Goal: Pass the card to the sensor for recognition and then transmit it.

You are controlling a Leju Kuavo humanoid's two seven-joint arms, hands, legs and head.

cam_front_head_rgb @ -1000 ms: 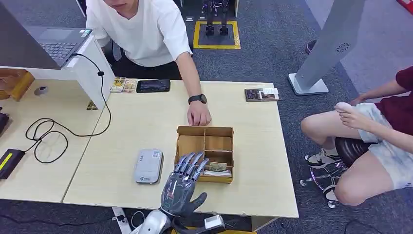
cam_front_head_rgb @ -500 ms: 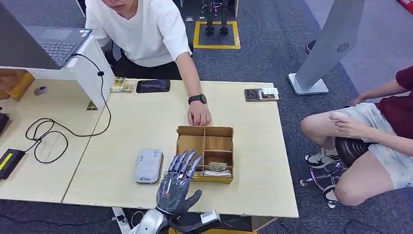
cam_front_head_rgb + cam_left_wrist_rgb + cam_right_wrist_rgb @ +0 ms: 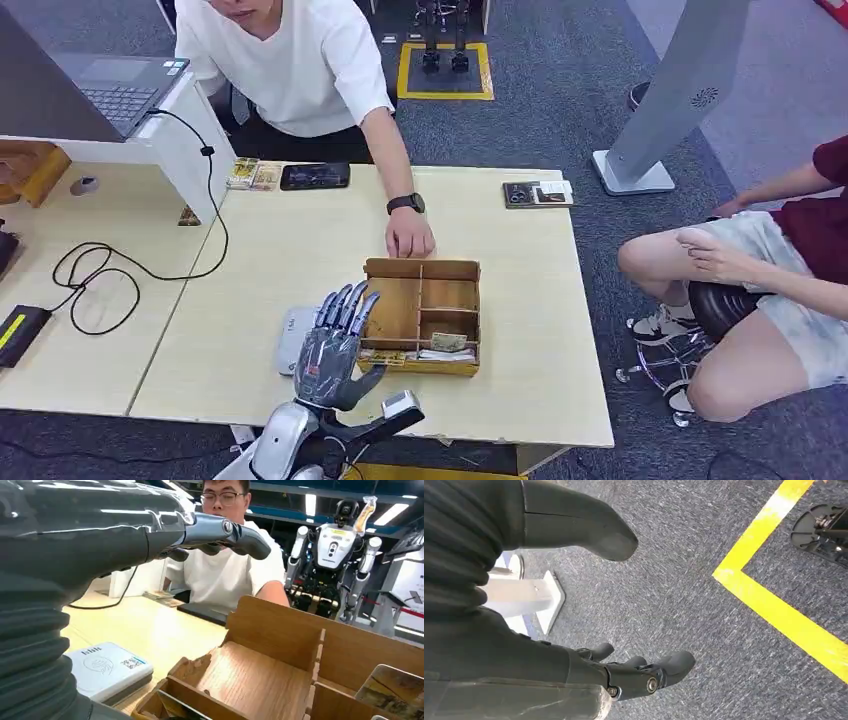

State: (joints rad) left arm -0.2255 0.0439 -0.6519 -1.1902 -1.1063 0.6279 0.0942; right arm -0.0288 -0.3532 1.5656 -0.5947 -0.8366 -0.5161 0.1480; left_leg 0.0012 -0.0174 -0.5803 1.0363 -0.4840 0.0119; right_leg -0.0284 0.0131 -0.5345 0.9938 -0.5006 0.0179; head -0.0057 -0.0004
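A wooden divided box sits near the table's front edge, with a card lying in its front right compartment. Left of the box lies the grey sensor, partly covered by my left hand. That hand hovers over the sensor's right side and the box's left corner, fingers spread and holding nothing. In the left wrist view the box, the sensor and a card's edge lie beneath my left hand. My right hand hangs over the carpet, empty, thumb apart from the fingers.
A person in white leans over the far side, one hand resting behind the box. A phone, a laptop, cables and a card holder lie on the table. Another person sits to the right.
My left hand has moved left and away from the box's front compartment, now covering part of the sensor. The seated person's hand dropped onto a knee.
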